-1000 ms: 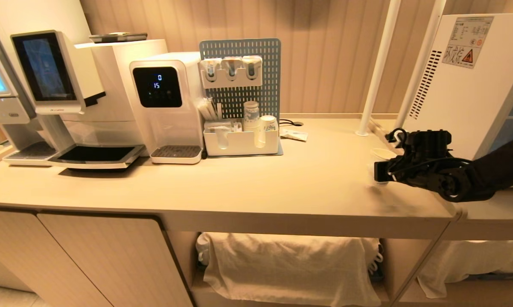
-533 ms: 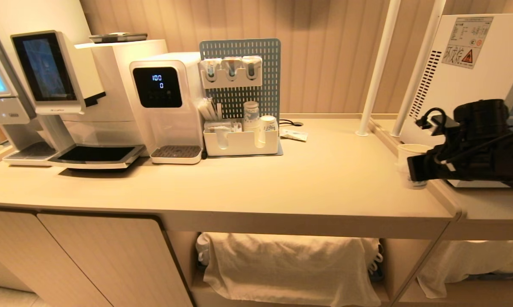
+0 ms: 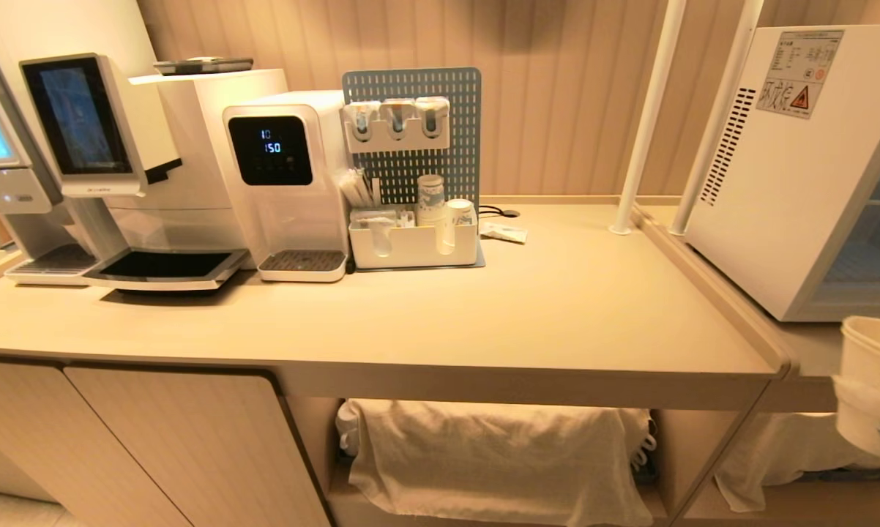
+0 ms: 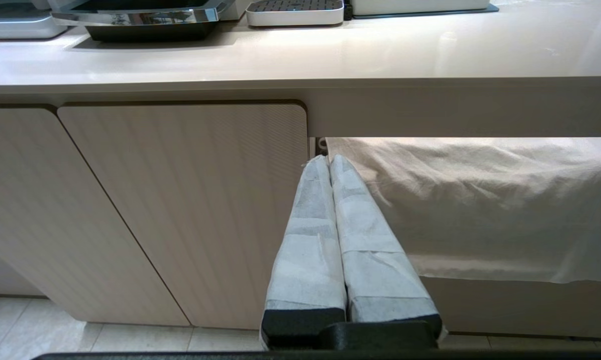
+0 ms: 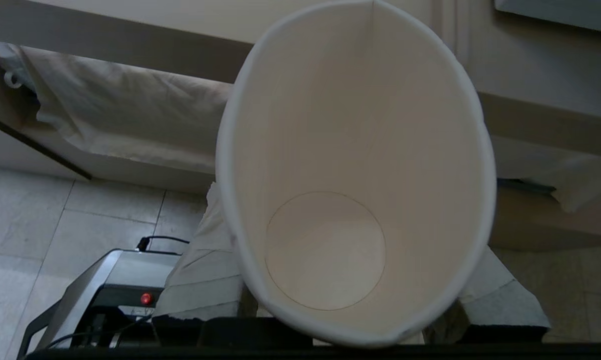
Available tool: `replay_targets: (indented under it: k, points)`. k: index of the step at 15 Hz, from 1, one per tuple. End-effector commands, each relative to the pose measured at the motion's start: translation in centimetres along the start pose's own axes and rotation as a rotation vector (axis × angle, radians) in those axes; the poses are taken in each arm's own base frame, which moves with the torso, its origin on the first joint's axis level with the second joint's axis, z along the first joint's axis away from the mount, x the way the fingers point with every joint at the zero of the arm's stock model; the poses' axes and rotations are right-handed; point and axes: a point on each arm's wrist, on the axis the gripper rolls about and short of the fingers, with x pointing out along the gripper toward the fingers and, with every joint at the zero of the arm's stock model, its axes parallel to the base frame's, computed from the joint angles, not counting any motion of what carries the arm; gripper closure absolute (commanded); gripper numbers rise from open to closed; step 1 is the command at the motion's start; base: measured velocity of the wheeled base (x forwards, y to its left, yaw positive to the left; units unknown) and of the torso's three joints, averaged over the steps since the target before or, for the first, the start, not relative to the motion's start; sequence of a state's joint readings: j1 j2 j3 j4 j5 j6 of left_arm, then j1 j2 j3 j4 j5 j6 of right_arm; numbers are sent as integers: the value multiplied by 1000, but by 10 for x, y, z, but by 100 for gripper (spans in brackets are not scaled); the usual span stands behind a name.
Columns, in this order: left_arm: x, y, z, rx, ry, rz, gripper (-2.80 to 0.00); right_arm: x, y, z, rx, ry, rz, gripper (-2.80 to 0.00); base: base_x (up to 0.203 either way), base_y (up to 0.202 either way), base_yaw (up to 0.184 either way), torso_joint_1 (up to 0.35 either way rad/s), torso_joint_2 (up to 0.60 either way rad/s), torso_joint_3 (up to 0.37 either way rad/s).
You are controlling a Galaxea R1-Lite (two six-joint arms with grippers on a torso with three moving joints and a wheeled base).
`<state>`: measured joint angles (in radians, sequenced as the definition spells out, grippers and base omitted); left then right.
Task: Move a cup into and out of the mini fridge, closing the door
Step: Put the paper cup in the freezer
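— Holding what, exactly?

— My right pincer point(image 5: 350, 320) grips the small tapered white paper cup point(image 5: 353, 170), one cloth-wrapped finger point(image 5: 200, 280) on each side of its wall. The cup is empty and upright, with a bit of blue print low on its side. It hangs off the desk altogether, in front of and to the right of the desk's point(image 3: 484, 315) front right corner, over the tiled floor point(image 5: 45, 220).

— And the fridge?

— The white box-shaped mini fridge point(image 3: 784, 161) stands at the desk's right end, a warning sticker on its side. Its front runs off the head view's right edge, where I can make out shelves; the door I cannot place from here.

— Your other arm?

— My left pincer point(image 4: 330, 165) is parked low with its wrapped fingers pressed together, empty, pointing at the pale cabinet door point(image 4: 180, 200) and the white cloth point(image 4: 480, 200) hanging under the desk's front edge.
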<state>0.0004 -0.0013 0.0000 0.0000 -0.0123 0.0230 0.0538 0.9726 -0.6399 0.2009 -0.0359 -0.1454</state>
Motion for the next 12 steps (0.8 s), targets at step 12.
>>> replay_targets:
  k: [12]
  points:
    - [0, 0, 0, 0, 1, 1, 0, -54, 26, -176, 28, -420, -45, 0, 0, 0, 0, 0, 0, 0]
